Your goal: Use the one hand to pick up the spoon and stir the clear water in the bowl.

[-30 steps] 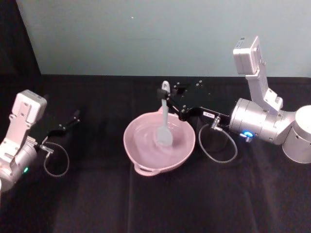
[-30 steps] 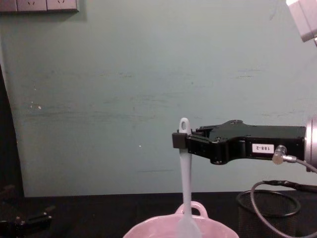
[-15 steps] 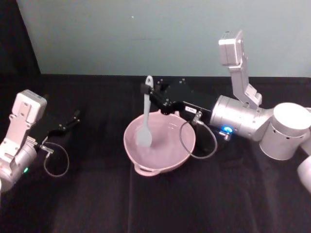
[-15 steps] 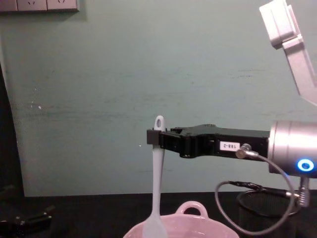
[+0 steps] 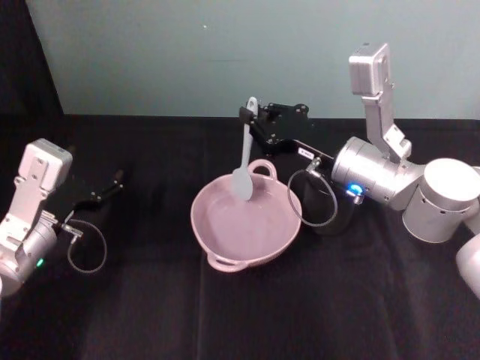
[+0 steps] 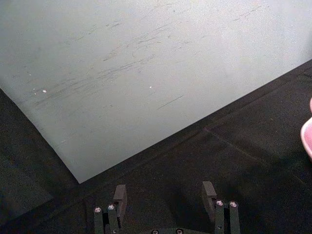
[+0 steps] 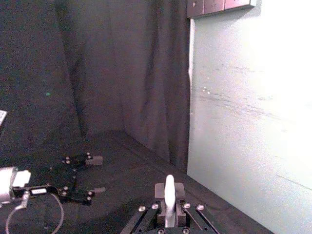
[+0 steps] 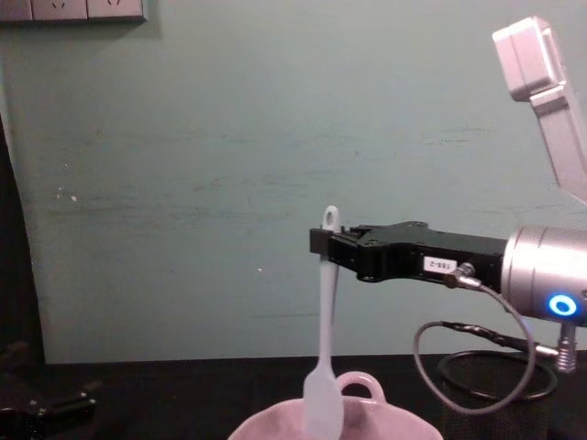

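Right pincer (image 5: 250,118) pinches the spoon (image 5: 244,157) just under its holed top, head hanging at the far side of the bowl (image 5: 247,229), likely light, thin, slightly bendy plastic; left pincer (image 5: 112,184) spread, parked far left.

The right gripper (image 8: 321,244) is black with a small white label (image 8: 440,265), on a silver cylindrical wrist (image 8: 537,266) with a blue ring light (image 8: 561,305) and a looped grey cable (image 8: 415,353). The left gripper (image 5: 114,181) is black, on a pale silver arm (image 5: 30,195) with a green light (image 5: 39,262).
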Controlling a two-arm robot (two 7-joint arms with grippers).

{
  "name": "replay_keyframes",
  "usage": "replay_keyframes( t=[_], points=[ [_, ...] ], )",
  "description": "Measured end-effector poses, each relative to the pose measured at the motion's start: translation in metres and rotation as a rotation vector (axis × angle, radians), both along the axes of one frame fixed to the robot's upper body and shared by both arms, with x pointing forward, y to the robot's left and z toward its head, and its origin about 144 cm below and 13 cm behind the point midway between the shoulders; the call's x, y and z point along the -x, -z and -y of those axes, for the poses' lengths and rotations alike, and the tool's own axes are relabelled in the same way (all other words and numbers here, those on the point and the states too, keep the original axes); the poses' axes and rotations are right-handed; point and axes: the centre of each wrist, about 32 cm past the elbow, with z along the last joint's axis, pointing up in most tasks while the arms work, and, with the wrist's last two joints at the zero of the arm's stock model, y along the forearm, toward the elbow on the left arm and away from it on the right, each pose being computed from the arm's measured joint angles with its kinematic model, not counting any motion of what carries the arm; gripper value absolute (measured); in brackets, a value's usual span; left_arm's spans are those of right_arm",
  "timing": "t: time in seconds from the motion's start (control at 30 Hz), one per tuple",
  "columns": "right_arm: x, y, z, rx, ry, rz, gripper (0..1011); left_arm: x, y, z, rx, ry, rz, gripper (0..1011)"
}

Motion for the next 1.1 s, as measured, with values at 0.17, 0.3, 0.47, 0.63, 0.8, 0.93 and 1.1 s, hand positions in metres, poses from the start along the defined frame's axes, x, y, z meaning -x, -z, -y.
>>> replay_keyframes(
  t=[0.17,0.3,0.47,0.63,0.8,0.93,1.1],
  points=[
    [0.003,-0.004,0.009,0.025,0.013,0.022,119,0.0,0.0,0.0,0.0,0.0,0.0,1011],
    [0.009,-0.009,0.02,0.057,0.017,0.031,119,0.0,0.0,0.0,0.0,0.0,0.0,1011],
    [0.018,-0.012,0.029,0.08,0.0,0.021,120,0.0,0.0,0.0,0.0,0.0,0.0,1011],
    [0.03,-0.013,0.035,0.079,-0.038,0.001,119,0.0,0.0,0.0,0.0,0.0,0.0,1011],
    [0.04,-0.013,0.035,0.052,-0.082,-0.029,119,0.0,0.0,0.0,0.0,0.0,0.0,1011],
    [0.043,-0.01,0.029,0.029,-0.114,-0.049,119,0.0,0.0,0.0,0.0,0.0,0.0,1011],
    [0.04,-0.005,0.015,0.005,-0.15,-0.059,120,0.0,0.0,0.0,0.0,0.0,0.0,1011]
  ],
)
